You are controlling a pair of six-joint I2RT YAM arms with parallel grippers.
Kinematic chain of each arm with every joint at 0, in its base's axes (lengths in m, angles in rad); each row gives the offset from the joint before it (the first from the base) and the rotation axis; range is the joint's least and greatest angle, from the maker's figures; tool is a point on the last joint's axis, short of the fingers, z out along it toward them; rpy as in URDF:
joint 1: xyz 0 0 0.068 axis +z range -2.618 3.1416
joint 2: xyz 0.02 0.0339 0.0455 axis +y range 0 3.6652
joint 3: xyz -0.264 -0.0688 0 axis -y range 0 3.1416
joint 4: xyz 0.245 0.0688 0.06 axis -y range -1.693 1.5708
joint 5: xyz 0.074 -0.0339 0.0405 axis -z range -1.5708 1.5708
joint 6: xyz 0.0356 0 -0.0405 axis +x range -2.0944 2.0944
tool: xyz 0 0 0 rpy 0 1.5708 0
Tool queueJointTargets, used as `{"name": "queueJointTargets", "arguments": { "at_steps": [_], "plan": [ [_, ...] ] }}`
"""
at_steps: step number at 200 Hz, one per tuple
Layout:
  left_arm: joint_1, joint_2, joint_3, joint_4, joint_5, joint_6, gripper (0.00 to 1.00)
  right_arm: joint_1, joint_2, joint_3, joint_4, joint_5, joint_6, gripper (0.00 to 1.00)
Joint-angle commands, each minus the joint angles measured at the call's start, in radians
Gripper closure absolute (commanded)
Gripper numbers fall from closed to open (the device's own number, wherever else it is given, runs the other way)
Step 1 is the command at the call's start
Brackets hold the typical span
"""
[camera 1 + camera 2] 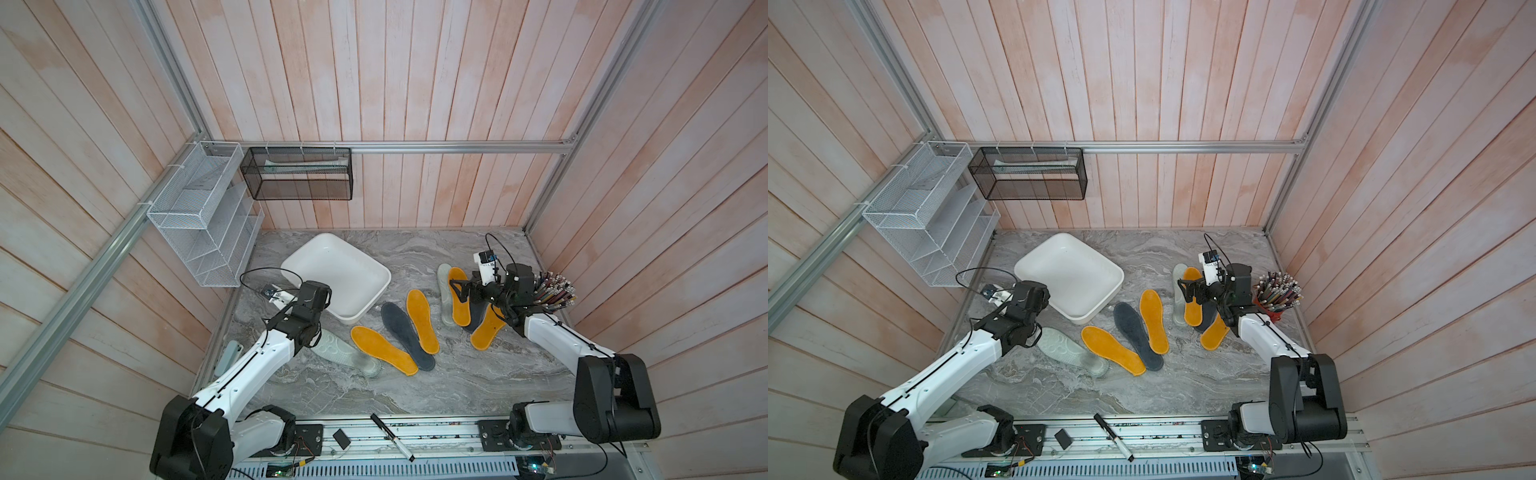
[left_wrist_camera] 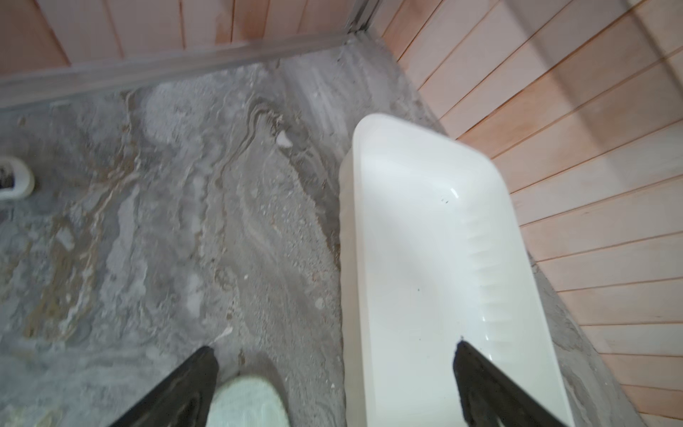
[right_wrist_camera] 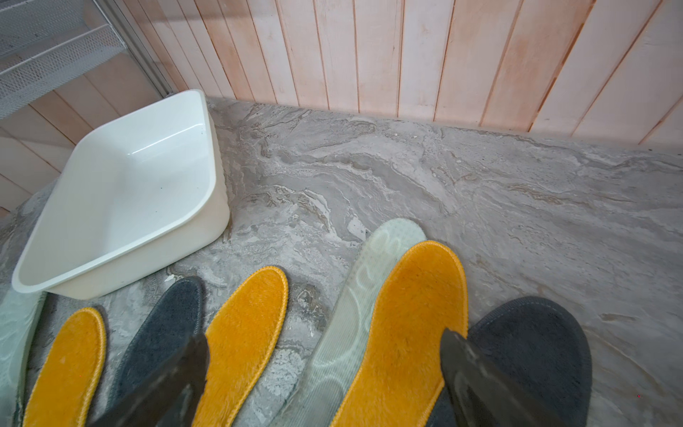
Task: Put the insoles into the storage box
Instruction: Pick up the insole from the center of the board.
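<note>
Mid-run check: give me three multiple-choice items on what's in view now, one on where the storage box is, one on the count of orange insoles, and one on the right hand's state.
1. Where is the storage box?
A. on the table, on the left arm's side
B. hung on the back wall
C. on the front rail

2. How many orange insoles lie on the table?
A. two
B. four
C. six

3. The right hand is:
A. shut on an orange insole
B. shut on the box rim
C. open, holding nothing

Answers:
1 A: both top views show it standing on the table beside the left arm.
2 B: four orange pads can be counted in a top view.
3 C: its jaws stand wide apart above the insoles in the right wrist view.
</note>
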Motion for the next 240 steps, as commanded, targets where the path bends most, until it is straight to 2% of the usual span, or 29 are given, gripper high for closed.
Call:
{"name": "queueJointTargets", "arguments": {
  "at_steps": [1,21,55,90,105,179,209,240],
  "plan": [
    [-0.081,0.064,0.072,-0.304,0.040,-0.351,0.00,0.021,0.001,0.035,-0.019,-0.022,-0.010,0.02],
    [-0.147,0.127,0.126,-0.408,0.063,-0.482,0.00,0.036,0.001,0.034,-0.018,-0.020,-0.022,0.02],
    [-0.199,0.166,0.102,-0.398,0.104,-0.550,0.00,0.048,-0.003,0.018,-0.012,-0.017,-0.029,0.02],
    [-0.211,0.094,-0.035,-0.224,0.185,-0.555,0.00,0.050,-0.012,0.007,-0.012,-0.021,-0.032,0.02],
    [-0.228,0.085,-0.073,-0.201,0.198,-0.591,0.00,0.051,-0.016,0.001,-0.013,-0.024,-0.033,0.02],
    [-0.274,0.158,-0.084,-0.157,0.259,-0.541,0.00,0.063,-0.025,-0.021,0.006,-0.019,-0.028,0.03],
    [-0.275,0.149,-0.121,-0.121,0.280,-0.556,0.01,0.064,-0.028,-0.035,0.022,-0.016,-0.028,0.04],
    [-0.274,0.168,-0.114,-0.176,0.298,-0.586,0.02,0.065,-0.030,-0.045,0.043,-0.023,-0.020,0.04]
  ]
}}
